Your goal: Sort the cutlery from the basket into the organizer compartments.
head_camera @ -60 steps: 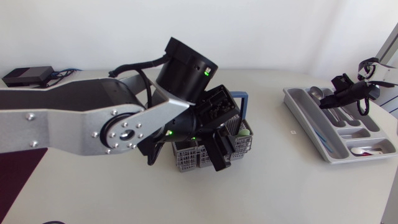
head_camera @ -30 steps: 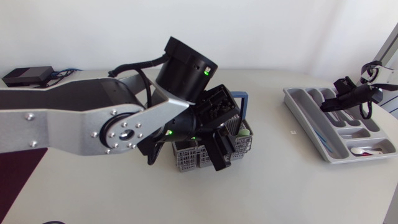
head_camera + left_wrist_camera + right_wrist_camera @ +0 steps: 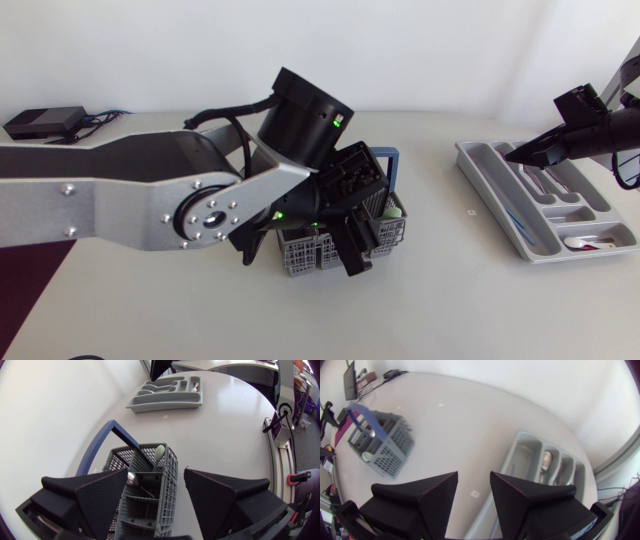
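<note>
The grey cutlery basket (image 3: 385, 235) with a blue handle (image 3: 390, 160) stands mid-table, largely hidden under my left arm. My left gripper (image 3: 345, 240) hangs just above it, open; in the left wrist view the basket (image 3: 150, 490) lies under and between the spread fingers of the left gripper (image 3: 156, 472), with a pale spoon (image 3: 159, 452) upright inside. The grey organizer (image 3: 480, 185) sits at the right and holds several pieces, including a white spoon (image 3: 585, 243). My right gripper (image 3: 518, 153) hovers above its far left end, open and empty; the right wrist view shows the right gripper (image 3: 473, 477) over the organizer (image 3: 520, 460).
A black box (image 3: 45, 122) with cables rests at the back left corner. A small white scrap (image 3: 470, 212) lies on the table between basket and organizer. A dark red mat (image 3: 25, 280) covers the front left.
My right gripper has opened and risen from the organizer. The left arm has shifted slightly above the basket.
</note>
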Available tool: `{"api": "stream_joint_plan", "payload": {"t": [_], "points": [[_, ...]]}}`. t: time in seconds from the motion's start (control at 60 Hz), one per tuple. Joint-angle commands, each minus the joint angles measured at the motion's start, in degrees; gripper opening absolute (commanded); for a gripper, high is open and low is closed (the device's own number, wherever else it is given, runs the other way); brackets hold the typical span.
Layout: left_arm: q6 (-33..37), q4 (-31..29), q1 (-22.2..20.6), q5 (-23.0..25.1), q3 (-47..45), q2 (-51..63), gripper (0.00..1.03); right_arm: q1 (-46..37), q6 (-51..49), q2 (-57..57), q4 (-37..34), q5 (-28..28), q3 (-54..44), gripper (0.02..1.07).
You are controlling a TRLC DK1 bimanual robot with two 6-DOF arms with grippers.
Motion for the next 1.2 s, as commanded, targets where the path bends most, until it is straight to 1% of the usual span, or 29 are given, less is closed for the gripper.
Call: {"api": "stream_joint_plan", "payload": {"t": [0.0, 0.167, 0.267, 0.45, 0.667, 1.033, 1.117, 1.183], "points": [[1.4, 0.3, -0.2, 0.3, -1.6, -0.2, 0.77, 2.8, -3.4, -4.3, -3.5, -2.7, -4.5, 0.51], [1.5, 0.2, 0.1, 0.3, -3.4, -2.0, 0.77, 8.9, -5.9, -8.2, -8.4, -5.7, -8.6, 0.51], [1.6, 0.0, 0.2, 0.3, -4.8, -3.3, 0.77, 12.5, -7.9, -9.0, -12.9, -7.8, -9.1, 0.51], [2.0, 0.0, 0.5, 0.3, -6.7, -4.8, 0.77, 18.3, -7.0, -9.0, -16.1, -8.9, -9.5, 0.51], [2.1, 1.3, 1.2, 0.3, -8.6, -5.2, 0.77, 23.5, -4.8, -9.3, -15.1, -9.0, -11.4, 0.51], [2.1, 1.8, 1.6, 0.3, -9.7, -5.8, 0.77, 28.9, 0.1, -9.2, -8.6, -7.5, -14.9, 0.51], [2.1, 1.8, 1.6, 0.3, -9.8, -6.0, 0.77, 30.0, 0.9, -9.1, -7.3, -6.4, -15.4, 0.51], [2.2, 1.8, 1.7, 0.3, -9.7, -6.0, 0.77, 30.3, 1.4, -8.9, -6.4, -6.0, -15.6, 0.49]]}}
